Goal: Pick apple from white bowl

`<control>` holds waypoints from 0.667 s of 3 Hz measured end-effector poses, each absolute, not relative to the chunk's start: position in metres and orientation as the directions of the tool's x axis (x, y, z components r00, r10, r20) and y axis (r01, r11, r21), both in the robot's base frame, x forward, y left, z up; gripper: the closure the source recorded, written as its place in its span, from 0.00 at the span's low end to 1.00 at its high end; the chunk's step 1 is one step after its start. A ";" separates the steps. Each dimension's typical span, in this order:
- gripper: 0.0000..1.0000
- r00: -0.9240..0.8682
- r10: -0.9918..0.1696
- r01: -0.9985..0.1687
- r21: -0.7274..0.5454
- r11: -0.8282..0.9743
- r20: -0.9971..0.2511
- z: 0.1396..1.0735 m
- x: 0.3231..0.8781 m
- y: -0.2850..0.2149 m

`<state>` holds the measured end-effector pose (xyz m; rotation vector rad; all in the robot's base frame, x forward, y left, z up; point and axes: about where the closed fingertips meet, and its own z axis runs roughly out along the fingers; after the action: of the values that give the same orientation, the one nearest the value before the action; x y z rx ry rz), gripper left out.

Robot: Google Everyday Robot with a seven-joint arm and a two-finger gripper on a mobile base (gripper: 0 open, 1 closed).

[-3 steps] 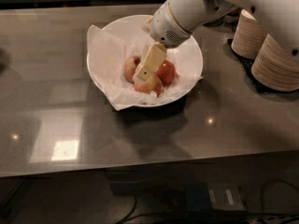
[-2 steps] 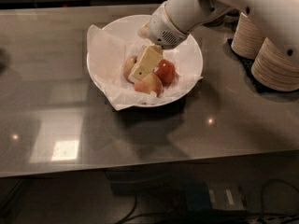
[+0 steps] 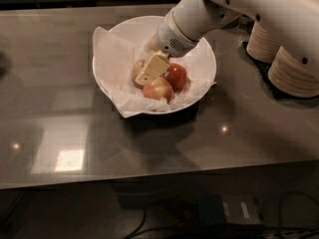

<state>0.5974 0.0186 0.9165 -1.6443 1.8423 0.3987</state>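
The white bowl (image 3: 199, 49), lined with crumpled white paper, stands at the table's middle back. It holds three apples. The dull brownish-red apple (image 3: 136, 71) lies at the left of the group, partly hidden behind my gripper. A glossy red apple (image 3: 176, 76) lies at the right and a pale yellow-pink apple (image 3: 158, 89) at the front. My gripper (image 3: 152, 68) reaches down into the bowl from the upper right, its cream tip right against the dull apple and above the pale one. The apples rest in the bowl.
Stacks of beige disposable bowls (image 3: 294, 68) stand at the right edge, just under my arm. The grey table (image 3: 75, 133) stretches to the left and front of the bowl, with bright light reflections on it. Cables lie on the floor below the front edge.
My gripper has shifted slightly to the left inside the bowl, closer over the dull apple. The apples and the bowl have not moved.
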 end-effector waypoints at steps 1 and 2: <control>0.32 -0.056 -0.786 -0.960 -0.183 0.211 -0.615 0.907 0.599 0.014; 0.29 -0.081 -0.795 -0.950 -0.195 0.245 -0.602 0.899 0.603 0.010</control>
<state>0.6033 0.0105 0.8993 -1.5882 1.9121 0.3278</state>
